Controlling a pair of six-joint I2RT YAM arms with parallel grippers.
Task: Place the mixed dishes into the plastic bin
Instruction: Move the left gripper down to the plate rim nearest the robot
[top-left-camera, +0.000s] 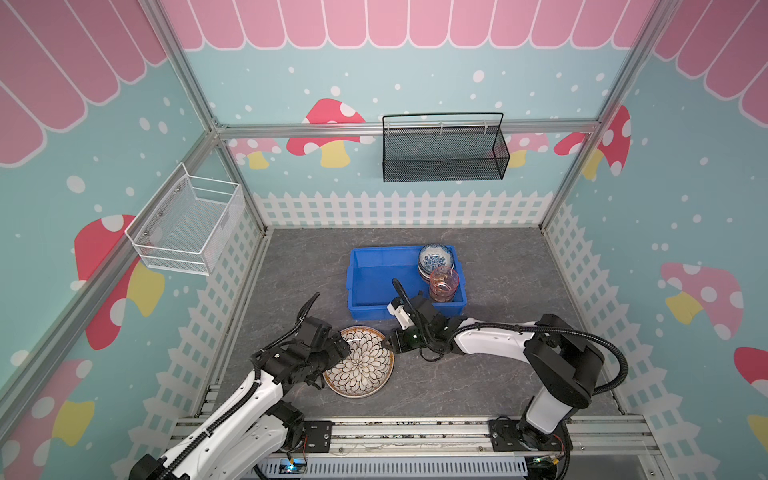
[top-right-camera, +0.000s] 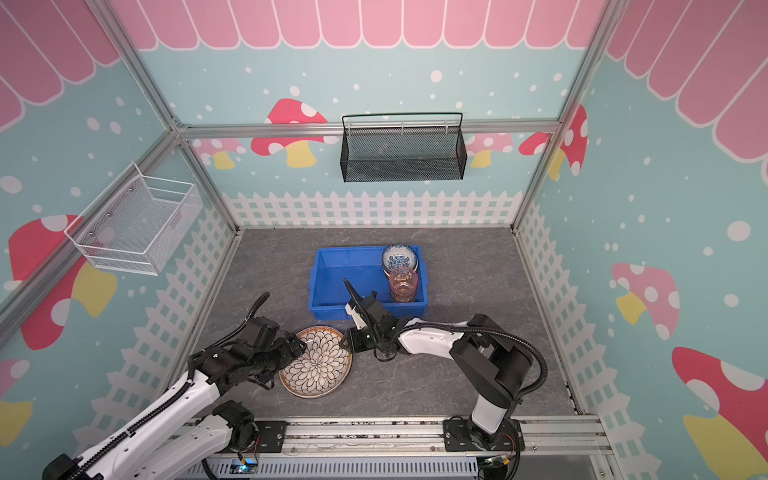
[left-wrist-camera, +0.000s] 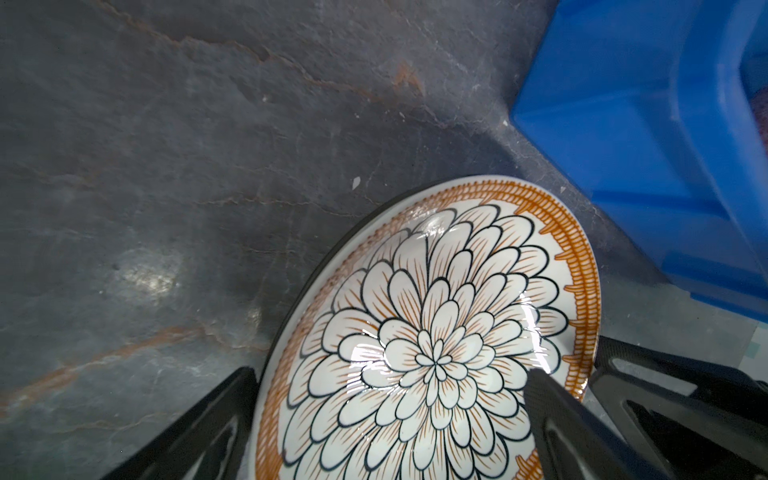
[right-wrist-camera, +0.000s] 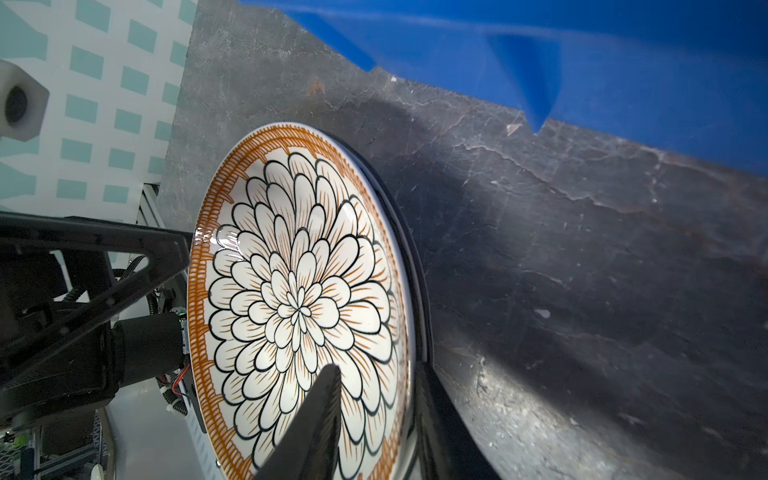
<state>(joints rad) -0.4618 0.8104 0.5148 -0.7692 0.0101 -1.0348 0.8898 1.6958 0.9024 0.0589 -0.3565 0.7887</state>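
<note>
Right gripper (top-left-camera: 384, 342) pinches the plate (top-left-camera: 360, 362) rim, left gripper (top-left-camera: 345, 347) spread; we should lift level, clearing the bin (top-left-camera: 365, 309) lip.

Plate (top-left-camera: 360, 369): white, black-outlined petals, brown rim. Bin (top-left-camera: 374, 251): bright blue. Bowl (top-left-camera: 435, 257): blue-white. Cup (top-left-camera: 444, 285): pink.

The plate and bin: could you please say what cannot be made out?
The plate, left rim: under the left gripper, both top views.
Hold of the right gripper: the plate hides its lower fingertip, right wrist view.
Inside the bin: top bowl and pink cup hide the stack's count, both top views.
</note>
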